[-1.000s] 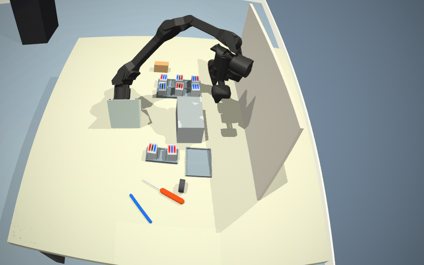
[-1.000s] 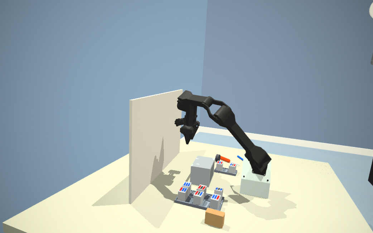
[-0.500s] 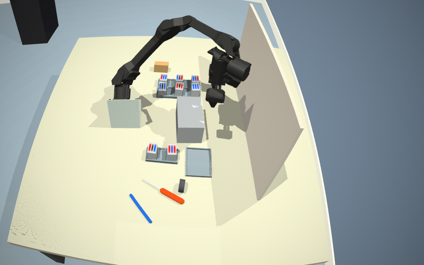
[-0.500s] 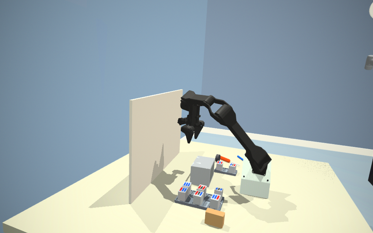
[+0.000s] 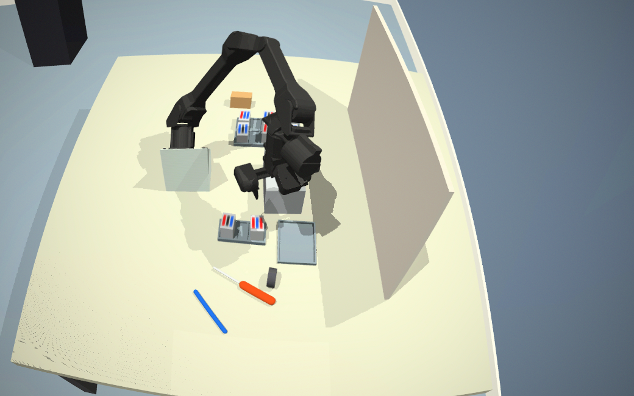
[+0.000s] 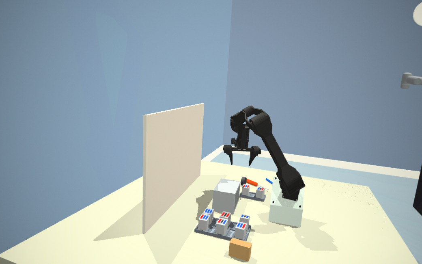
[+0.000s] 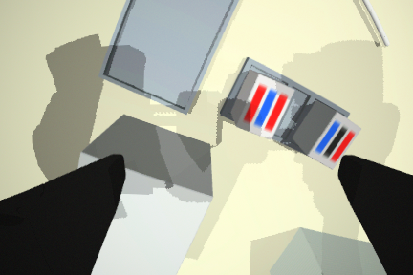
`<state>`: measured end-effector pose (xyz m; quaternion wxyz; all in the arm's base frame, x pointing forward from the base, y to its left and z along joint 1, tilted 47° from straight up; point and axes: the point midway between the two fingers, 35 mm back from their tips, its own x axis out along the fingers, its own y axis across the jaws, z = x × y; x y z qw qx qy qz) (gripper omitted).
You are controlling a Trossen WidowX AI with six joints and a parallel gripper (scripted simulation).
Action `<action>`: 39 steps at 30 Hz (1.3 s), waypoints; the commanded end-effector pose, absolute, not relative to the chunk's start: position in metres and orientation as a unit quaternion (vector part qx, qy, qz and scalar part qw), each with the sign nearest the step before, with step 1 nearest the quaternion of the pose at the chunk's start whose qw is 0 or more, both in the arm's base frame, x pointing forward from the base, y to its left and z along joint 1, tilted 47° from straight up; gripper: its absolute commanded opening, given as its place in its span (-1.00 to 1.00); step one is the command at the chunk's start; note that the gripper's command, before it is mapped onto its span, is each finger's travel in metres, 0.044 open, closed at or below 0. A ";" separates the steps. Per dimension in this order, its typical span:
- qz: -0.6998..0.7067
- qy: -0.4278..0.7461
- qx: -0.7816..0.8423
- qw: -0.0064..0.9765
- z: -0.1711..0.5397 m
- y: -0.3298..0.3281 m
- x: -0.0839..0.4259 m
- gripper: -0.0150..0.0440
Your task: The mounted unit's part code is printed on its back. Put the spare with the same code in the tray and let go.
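Grey tray (image 7: pixel 171 31) holds nothing yet; tool (image 6: pixel 241 156) hangs wide open and unladen above the mounted unit (image 6: pixel 225 195), spares (image 7: pixel 268 107) in their three-slot holder beside the tray, so picking, placing and release all remain.

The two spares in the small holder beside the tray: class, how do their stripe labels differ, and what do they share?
The spare nearer the tray shows red, blue, red stripes; the spare farther from the tray shows blue, black, red. So the nearer one has no black stripe and two red ones, while the farther one has one stripe of each colour. Both are small grey blocks with three-stripe labels on top, seated in the same holder.
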<state>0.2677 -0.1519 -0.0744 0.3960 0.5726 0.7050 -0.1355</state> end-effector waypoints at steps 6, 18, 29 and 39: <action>-0.253 0.678 0.633 0.276 -0.106 -0.149 0.225 1.00; -0.252 0.678 0.633 0.275 -0.130 -0.115 0.226 0.53; -0.252 0.678 0.633 0.275 -0.132 -0.114 0.226 0.53; -0.252 0.678 0.633 0.276 -0.144 -0.102 0.227 0.53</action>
